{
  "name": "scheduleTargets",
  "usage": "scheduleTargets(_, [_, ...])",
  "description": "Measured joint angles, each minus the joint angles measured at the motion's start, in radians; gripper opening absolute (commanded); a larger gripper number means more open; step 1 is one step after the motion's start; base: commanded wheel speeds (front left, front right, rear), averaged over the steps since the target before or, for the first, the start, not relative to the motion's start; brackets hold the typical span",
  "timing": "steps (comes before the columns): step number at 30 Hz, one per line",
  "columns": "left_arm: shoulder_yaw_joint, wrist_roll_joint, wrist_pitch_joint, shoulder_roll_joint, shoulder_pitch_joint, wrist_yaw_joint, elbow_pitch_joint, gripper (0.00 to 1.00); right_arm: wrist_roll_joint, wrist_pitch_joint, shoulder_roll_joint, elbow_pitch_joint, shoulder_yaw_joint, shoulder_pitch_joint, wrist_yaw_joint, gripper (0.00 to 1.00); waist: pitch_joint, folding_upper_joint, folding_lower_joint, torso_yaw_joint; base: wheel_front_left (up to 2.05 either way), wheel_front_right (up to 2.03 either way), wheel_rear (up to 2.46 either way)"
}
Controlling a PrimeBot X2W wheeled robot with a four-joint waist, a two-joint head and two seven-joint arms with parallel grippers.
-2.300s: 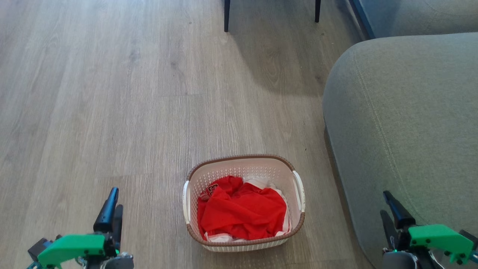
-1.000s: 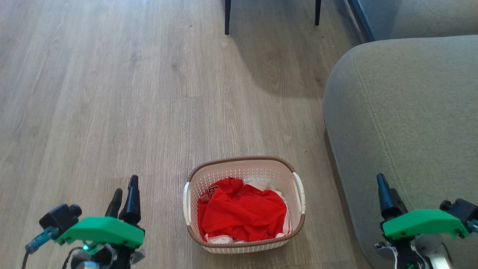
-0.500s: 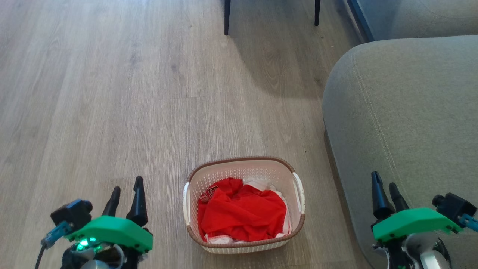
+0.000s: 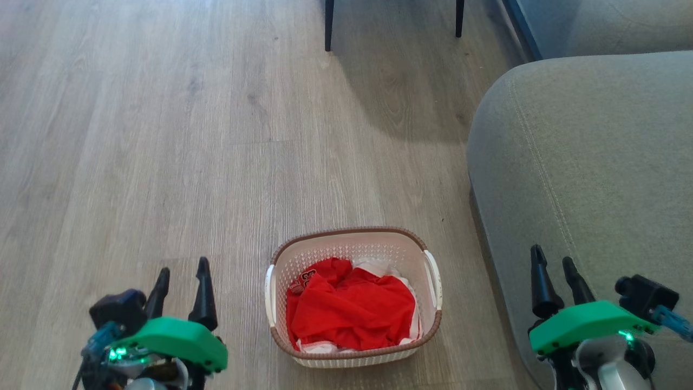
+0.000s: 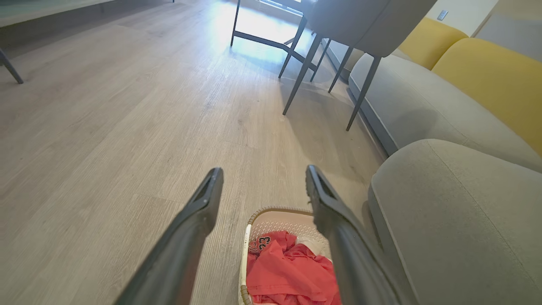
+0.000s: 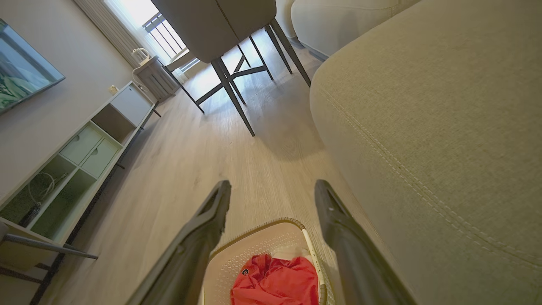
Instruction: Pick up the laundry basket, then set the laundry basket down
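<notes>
The laundry basket [image 4: 349,231] is set on the floor [image 4: 162,135] beside a grey sofa [image 4: 584,162]. The left gripper [image 4: 182,268] and right gripper [image 4: 551,255] have been brought forward flanking it, fingers spread and empty. Lifting is not yet begun.

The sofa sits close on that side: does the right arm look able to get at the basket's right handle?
Probably yes. The right gripper is open, and a strip of bare floor lies between the sofa and the laundry basket's right handle.
</notes>
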Motion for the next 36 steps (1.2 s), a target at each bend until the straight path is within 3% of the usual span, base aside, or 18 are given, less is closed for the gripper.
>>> scheduleTargets(18, [-0.042, 0.200, -0.053, 0.016, 0.023, 0.043, -0.028, 1.00, -0.197, -0.051, -0.003, -0.007, 0.024, 0.000, 0.000, 1.00, 0.002, 0.0000, -0.0001, 0.000, 0.00, 0.00, 0.00])
scheduleTargets(36, [-0.050, 0.406, -0.105, 0.016, 0.060, 0.052, -0.044, 1.00, -0.406, -0.104, -0.005, -0.019, 0.060, 0.000, 0.000, 1.00, -0.006, 0.0000, -0.0001, -0.005, 0.00, 0.00, 0.00])
